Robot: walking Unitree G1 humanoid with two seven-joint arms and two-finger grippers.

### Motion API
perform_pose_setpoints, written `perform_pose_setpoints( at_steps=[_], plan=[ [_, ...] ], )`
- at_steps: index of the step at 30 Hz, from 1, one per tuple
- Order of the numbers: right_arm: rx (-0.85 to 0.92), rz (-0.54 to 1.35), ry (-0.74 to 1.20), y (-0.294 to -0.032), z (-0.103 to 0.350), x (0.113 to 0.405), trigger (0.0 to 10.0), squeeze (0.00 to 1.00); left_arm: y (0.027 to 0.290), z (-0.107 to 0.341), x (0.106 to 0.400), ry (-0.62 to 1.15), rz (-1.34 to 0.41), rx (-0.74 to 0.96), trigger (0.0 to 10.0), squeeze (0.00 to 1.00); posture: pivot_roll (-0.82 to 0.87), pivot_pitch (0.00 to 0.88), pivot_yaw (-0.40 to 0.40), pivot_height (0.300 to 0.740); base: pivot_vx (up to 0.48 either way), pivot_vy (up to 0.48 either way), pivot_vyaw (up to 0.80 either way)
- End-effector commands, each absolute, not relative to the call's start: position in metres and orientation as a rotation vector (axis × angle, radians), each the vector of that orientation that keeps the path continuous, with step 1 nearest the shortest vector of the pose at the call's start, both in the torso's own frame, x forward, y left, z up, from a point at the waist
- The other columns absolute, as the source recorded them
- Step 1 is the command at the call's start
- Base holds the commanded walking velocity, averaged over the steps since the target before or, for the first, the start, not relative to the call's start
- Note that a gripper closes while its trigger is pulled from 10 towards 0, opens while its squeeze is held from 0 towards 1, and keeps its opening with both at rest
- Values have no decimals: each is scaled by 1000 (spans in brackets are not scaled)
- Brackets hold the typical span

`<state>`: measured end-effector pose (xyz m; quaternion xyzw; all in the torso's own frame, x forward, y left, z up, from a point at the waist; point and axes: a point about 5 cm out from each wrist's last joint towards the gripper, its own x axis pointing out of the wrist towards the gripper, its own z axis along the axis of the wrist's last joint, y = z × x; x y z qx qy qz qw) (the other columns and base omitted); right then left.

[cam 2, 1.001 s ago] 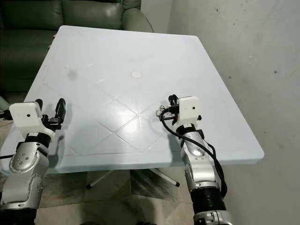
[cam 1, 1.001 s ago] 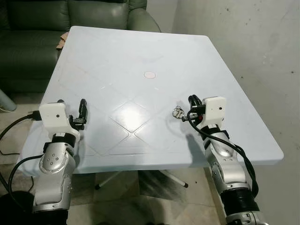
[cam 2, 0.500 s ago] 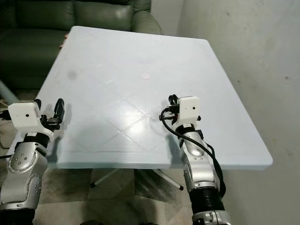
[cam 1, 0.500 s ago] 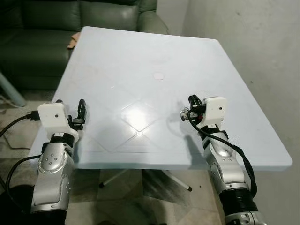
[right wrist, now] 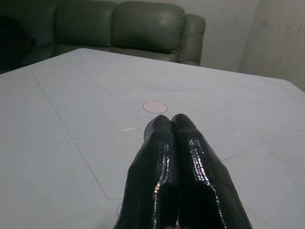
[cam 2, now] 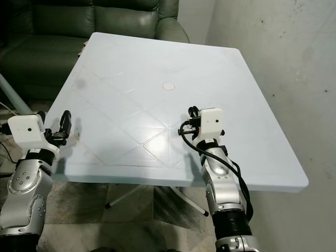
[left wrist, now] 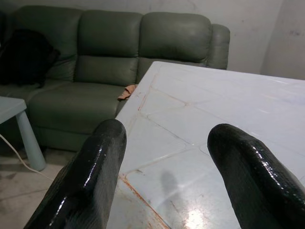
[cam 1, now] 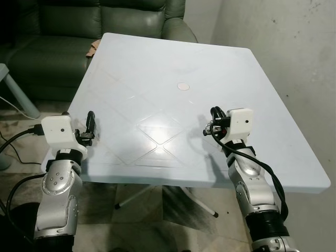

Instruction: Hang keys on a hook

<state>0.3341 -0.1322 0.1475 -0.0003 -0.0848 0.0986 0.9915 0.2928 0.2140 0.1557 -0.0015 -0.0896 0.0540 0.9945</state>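
The view has backed off the bench (cam 1: 157,58); right claw (cam 1: 211,127) keeps pinching keys (cam 1: 209,130). Left claw (cam 1: 89,126) is spread. Next: locate a hook.

No readable text or labels anywhere

White square table before a green leather sofa, beside a grey wall.

The table (cam 1: 157,68) stands on a marbled floor (cam 1: 142,220); the sofa (left wrist: 109,43) lies behind it, the wall (cam 1: 294,47) to its right, and a pale side table (left wrist: 19,124) is seen at the left.
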Motion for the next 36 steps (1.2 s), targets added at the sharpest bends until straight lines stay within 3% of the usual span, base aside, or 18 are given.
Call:
perform_pose_setpoints(
  at_steps=[1,20,21,36],
  plan=[
    [-13,201,-172,-135,150,334,10000,0,213,157,292,-186,102,-5,10000,0,-80,77,-52,740,0,0,0],
    [29,227,-171,-133,151,334,10000,0,213,157,293,-187,107,-9,10000,0,-79,73,-60,740,0,0,0],
    [43,230,-175,-133,151,334,10000,1000,213,157,293,-187,108,-10,10000,0,-78,73,-60,740,0,0,0],
    [59,239,-183,-134,154,334,10000,1000,212,158,293,-194,107,-22,10000,0,-79,72,-63,740,0,0,0]
  ],
)
